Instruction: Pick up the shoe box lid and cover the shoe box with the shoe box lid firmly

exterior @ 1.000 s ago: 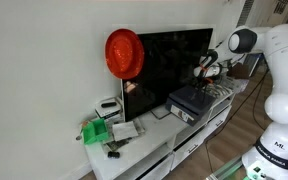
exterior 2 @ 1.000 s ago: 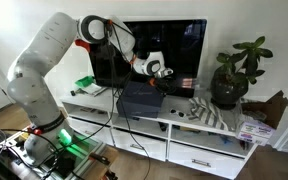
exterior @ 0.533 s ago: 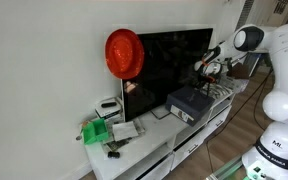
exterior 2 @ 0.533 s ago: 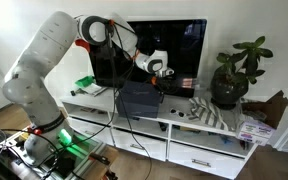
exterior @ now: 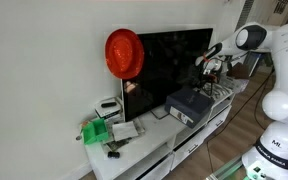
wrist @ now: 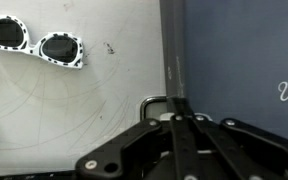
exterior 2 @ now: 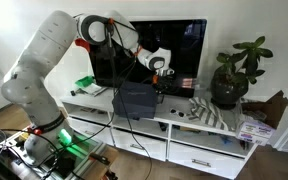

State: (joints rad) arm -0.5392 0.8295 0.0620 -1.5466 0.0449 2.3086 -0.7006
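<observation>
The shoe box lid (wrist: 244, 60) fills the right of the wrist view, dark blue-grey with white lettering. My gripper (wrist: 174, 115) is shut over its rim. In both exterior views the gripper (exterior: 205, 74) (exterior 2: 161, 80) is over one end of the lid (exterior: 189, 96) (exterior 2: 134, 93) in front of the television. The shoe box (exterior 2: 134, 108) sits right under the lid on the white cabinet. Only its dark side wall (exterior: 184, 110) shows, and I cannot tell whether the lid sits flush on it.
A black television (exterior: 169, 60) stands right behind the box, with a red round thing (exterior: 124, 52) at its corner. A green object (exterior: 96, 132) and a small white device (exterior: 109, 105) lie on the cabinet (exterior: 154, 140). White spotted sunglasses (wrist: 34, 42) lie beside the lid. A potted plant (exterior 2: 234, 72) stands at one end.
The gripper has risen slightly and carried the lid a little along the cabinet, away from the plant. It has a hold on the rim.
</observation>
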